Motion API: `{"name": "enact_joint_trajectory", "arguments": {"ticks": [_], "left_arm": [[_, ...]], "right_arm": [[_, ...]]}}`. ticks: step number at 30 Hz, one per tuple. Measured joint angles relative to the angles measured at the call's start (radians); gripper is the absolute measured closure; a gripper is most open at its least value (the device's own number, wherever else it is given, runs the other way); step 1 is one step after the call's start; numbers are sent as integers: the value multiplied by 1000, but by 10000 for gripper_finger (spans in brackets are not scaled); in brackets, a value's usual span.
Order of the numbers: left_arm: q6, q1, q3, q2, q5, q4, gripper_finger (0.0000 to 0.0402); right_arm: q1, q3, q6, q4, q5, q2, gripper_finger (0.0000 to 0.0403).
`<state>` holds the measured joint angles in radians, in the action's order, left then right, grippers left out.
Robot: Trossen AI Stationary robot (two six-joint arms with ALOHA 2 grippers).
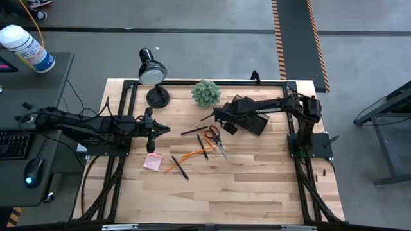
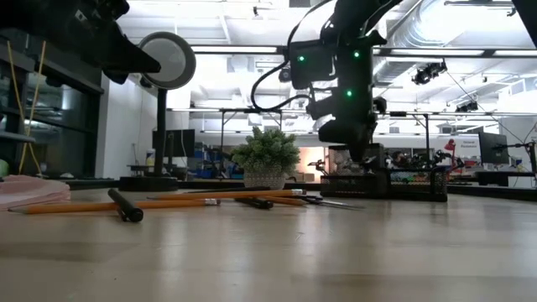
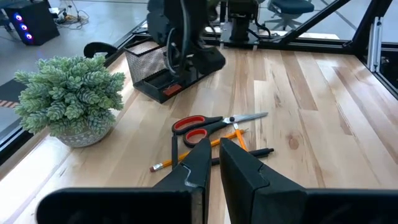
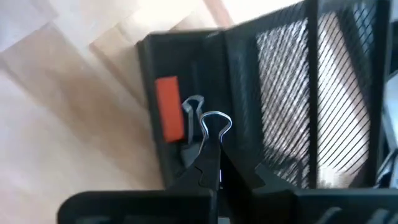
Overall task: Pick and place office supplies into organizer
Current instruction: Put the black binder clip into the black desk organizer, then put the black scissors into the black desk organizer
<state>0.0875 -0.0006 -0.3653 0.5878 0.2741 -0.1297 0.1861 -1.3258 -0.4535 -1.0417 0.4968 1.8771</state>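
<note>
The right gripper (image 4: 210, 167) is hanging right over the black wire-mesh desk organizer (image 1: 247, 115), fingers pinched on a small binder clip with silver wire loops (image 4: 208, 124). It's holding the clip by the wire handles, above the low front tray of the organizer, where an orange rectangular item (image 4: 168, 117) already sits. A clip like that is light and stiff, but the wire loops are thin and slick, so it could twist in the pinch; grabbing the loops is probably still the easiest hold.

The rest of the supplies lie loose on the wooden table (image 1: 257, 186), on the side of the organizer toward the left arm: red-handled metal scissors (image 3: 205, 123) just beside the organizer, then thin orange pencils (image 1: 190, 154) and a black pen (image 1: 180, 167) crossing each other, and farthest off a pink square sticky-note pad (image 1: 153, 162). The scissors look hard and a bit heavier, best taken near the pivot. Pencils will roll, so mid-shaft is the spot. The pad is soft and flat, awkward to get under.

The left gripper (image 3: 211, 158) waits beyond the pencils from the organizer, fingers nearly together with nothing between them. A fuzzy green potted plant (image 1: 206, 93) stands just beside the organizer.
</note>
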Motion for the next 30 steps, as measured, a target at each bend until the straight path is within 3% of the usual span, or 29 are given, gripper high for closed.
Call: {"name": "enact_joint_trajectory", "arguments": {"ticks": [5, 10, 23, 30], "left_arm": [[0, 0, 0, 0, 0, 0, 378], [0, 0, 0, 0, 0, 0, 378], [-1, 0, 0, 0, 0, 0, 378], [-3, 0, 0, 0, 0, 0, 378]], "right_arm": [[24, 0, 114, 41, -6, 0, 403], [24, -1, 122, 52, -13, -1, 396], [24, -1, 99, 50, -24, -1, 323], [11, -79, -38, -6, -197, -1, 323]]}}
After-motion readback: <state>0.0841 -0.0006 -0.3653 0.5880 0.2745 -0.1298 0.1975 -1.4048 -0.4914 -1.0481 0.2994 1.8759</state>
